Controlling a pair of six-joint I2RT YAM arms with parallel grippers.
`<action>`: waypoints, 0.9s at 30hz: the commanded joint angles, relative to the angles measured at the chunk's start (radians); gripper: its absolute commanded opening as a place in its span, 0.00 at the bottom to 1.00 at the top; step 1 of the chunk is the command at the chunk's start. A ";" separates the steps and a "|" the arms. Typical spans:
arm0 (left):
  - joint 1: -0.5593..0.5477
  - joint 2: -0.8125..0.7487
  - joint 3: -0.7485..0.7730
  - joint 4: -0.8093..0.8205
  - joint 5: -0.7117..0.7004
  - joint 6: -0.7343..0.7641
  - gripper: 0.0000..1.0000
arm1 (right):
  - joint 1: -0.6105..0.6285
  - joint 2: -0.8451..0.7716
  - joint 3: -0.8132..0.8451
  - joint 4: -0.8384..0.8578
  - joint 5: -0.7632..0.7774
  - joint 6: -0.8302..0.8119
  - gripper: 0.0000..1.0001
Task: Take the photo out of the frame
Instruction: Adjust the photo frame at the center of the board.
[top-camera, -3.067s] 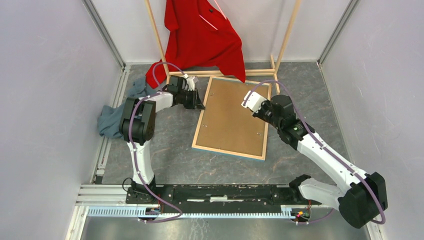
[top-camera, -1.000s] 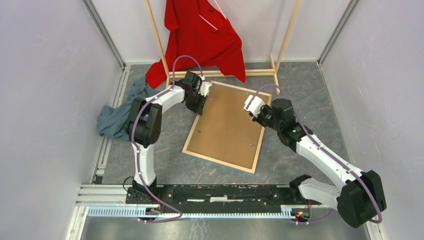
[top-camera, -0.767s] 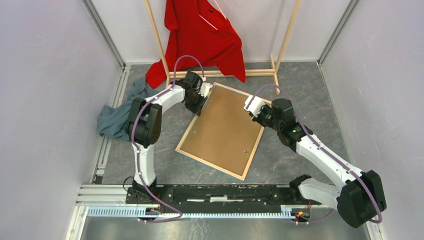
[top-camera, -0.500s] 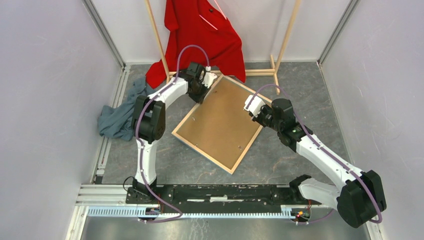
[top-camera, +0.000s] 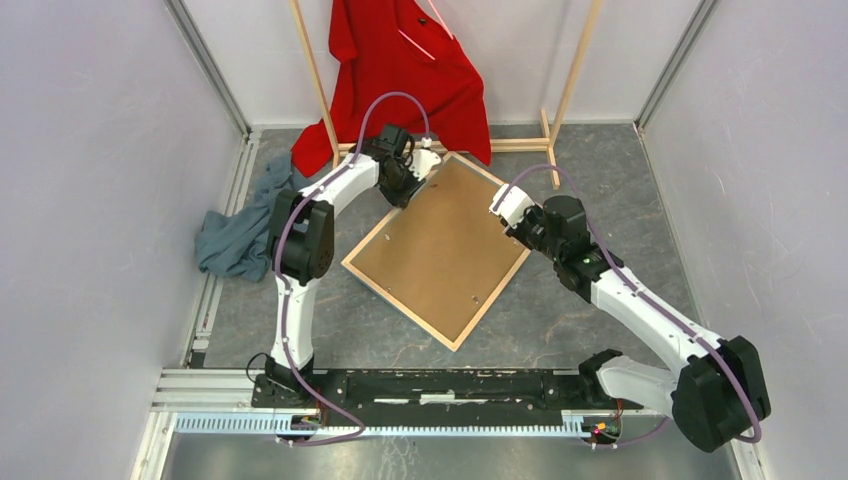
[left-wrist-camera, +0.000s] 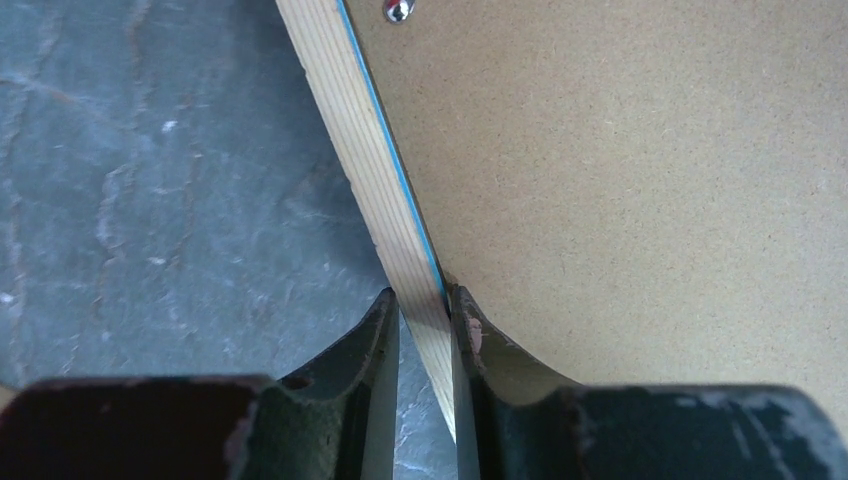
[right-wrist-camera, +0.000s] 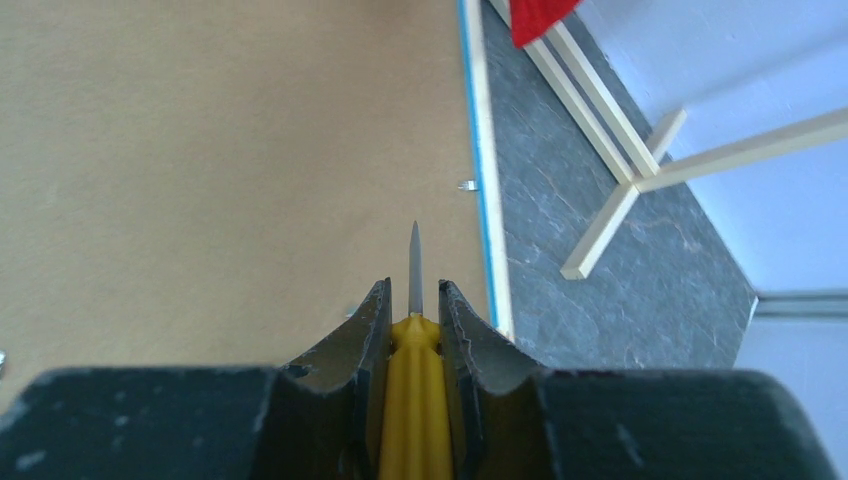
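**A:** Top external view: the frame lies flat on the table, back up and turned corner-on like a diamond. Its rails are thin pale wood with straight grain and a fine blue line along the inner side.

**B:** And the photo?

**A:** Hidden. Only the backing board shows, a brown, matte, finely speckled sheet filling the rectangle.

**B:** The left claw?

**A:** The left claw is pinched narrow on the frame's wood rail about midway along the far left side. One finger is on the outer side, the other on the board side. A shiny round stud sits ahead of it, just inside the rail.

**B:** The right one?

**A:** The right claw is clamped on a yellow-handled tool. The thin metal tip points out over the board; I cannot tell whether it touches. A small metal tab lies ahead, to its right, by the rail.

**B:** Room around?

**A:** To the right claw's right, past the rail, is bare grey stone-veined table, then the foot of a pale wooden rack. A red shirt hangs just beyond the left claw. A crumpled grey-blue cloth lies well apart to its left.
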 joint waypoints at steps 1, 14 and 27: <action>-0.006 -0.001 -0.026 -0.022 0.121 0.099 0.29 | -0.021 0.025 -0.003 0.095 0.138 0.042 0.00; -0.004 0.020 -0.003 0.015 0.093 0.085 0.51 | -0.107 0.130 0.000 0.138 0.288 0.107 0.00; 0.002 -0.278 -0.136 0.029 -0.011 -0.123 0.97 | -0.178 0.187 0.017 0.101 0.233 0.135 0.00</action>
